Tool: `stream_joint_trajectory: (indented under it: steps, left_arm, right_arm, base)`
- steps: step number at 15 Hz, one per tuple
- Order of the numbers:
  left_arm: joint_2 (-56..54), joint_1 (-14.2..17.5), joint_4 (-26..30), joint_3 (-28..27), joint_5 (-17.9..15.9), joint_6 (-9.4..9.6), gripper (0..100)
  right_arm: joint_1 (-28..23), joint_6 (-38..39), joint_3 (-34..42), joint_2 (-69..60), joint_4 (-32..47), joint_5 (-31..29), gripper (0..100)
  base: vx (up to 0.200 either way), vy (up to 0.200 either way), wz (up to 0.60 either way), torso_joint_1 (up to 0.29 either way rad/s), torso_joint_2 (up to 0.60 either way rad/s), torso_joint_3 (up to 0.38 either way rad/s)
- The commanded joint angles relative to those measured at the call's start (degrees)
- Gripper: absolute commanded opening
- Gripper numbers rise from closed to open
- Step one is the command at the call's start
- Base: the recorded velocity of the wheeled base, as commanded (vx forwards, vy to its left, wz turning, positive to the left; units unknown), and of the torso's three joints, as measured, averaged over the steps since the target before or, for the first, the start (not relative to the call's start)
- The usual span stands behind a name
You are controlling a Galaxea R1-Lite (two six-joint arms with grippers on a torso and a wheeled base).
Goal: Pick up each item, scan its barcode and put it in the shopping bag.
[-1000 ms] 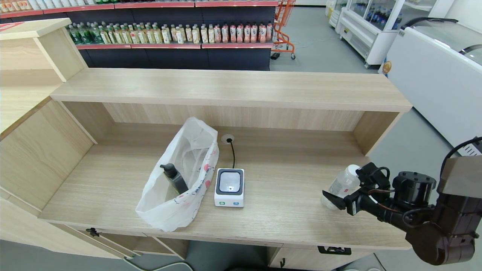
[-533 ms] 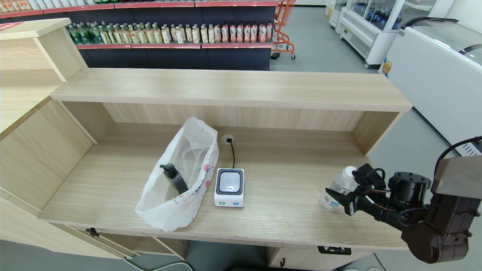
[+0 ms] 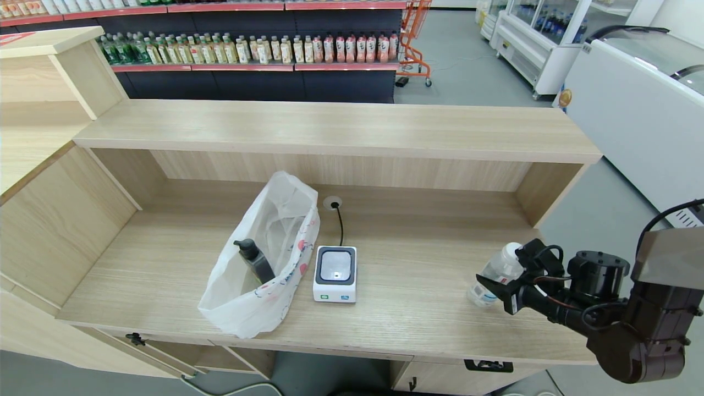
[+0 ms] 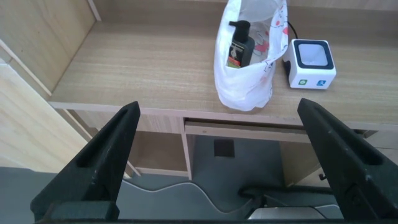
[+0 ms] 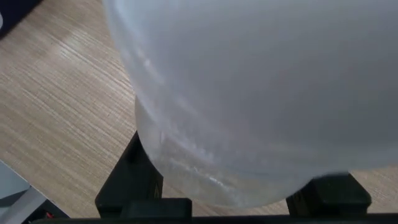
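Observation:
A clear plastic bottle [image 3: 496,273] with a white cap leans on the right end of the wooden counter [image 3: 418,242]. My right gripper [image 3: 509,267] is shut on the bottle, one finger on each side; in the right wrist view the bottle [image 5: 261,93] swells between the fingers [image 5: 134,180]. A white shopping bag [image 3: 278,220] stands left of centre with a dark pump bottle [image 3: 256,262] inside. The scanner [image 3: 335,273] sits just right of the bag. My left gripper [image 4: 217,162] hangs open in front of the counter, above its top, looking at the bag [image 4: 249,81] and the scanner [image 4: 313,59].
A raised shelf [image 3: 330,129] runs along the back of the counter, with side walls at both ends. The scanner's cable [image 3: 339,223] leads to a hole behind it. Bare counter lies between the scanner and the bottle. A drawer front [image 4: 249,130] sits under the counter edge.
My right gripper slid a little to the left and forward around the bottle, then held still. The bag, the scanner and the left arm stayed put.

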Motion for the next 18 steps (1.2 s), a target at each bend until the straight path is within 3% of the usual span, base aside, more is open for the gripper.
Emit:
stream_joint_trajectory:
  steps: [1,5,7,9,13,15,18]
  left_arm:
    - [0.1,0.0,0.0,0.0,0.0,0.00,100]
    - [0.0,0.0,0.0,0.0,0.0,0.00,100]
    - [0.1,0.0,0.0,0.0,0.0,0.00,100]
    - [0.0,0.0,0.0,0.0,0.0,0.00,100]
    - [0.1,0.0,0.0,0.0,0.0,0.00,100]
    - [0.1,0.0,0.0,0.0,0.0,0.00,100]
    - [0.0,0.0,0.0,0.0,0.0,0.00,100]
  right_arm:
    - [-0.4,0.3,0.0,-0.7,0.2,0.0,0]
    - [-0.1,4.1,-1.4,-7.4,8.1,0.4,0]
    - [-0.3,5.1,-3.3,-12.4,16.0,2.6,0]
    - [0.2,10.5,-4.0,-15.9,17.3,5.6,0]
    - [0.7,13.4,-3.5,-21.7,18.4,25.0,0]
    - [0.9,13.6,-3.5,-24.0,21.4,30.1,0]
    - [1.2,13.4,-2.9,-28.9,23.7,44.0,0]
  base:
    - [0.000,0.000,0.00,0.000,0.00,0.000]
    - [0.000,0.000,0.00,0.000,0.00,0.000]
    - [0.000,0.000,0.00,0.000,0.00,0.000]
    - [0.000,0.000,0.00,0.000,0.00,0.000]
    - [0.000,0.000,0.00,0.000,0.00,0.000]
    - [0.000,0.000,0.00,0.000,0.00,0.000]
    - [0.000,0.000,0.00,0.000,0.00,0.000]
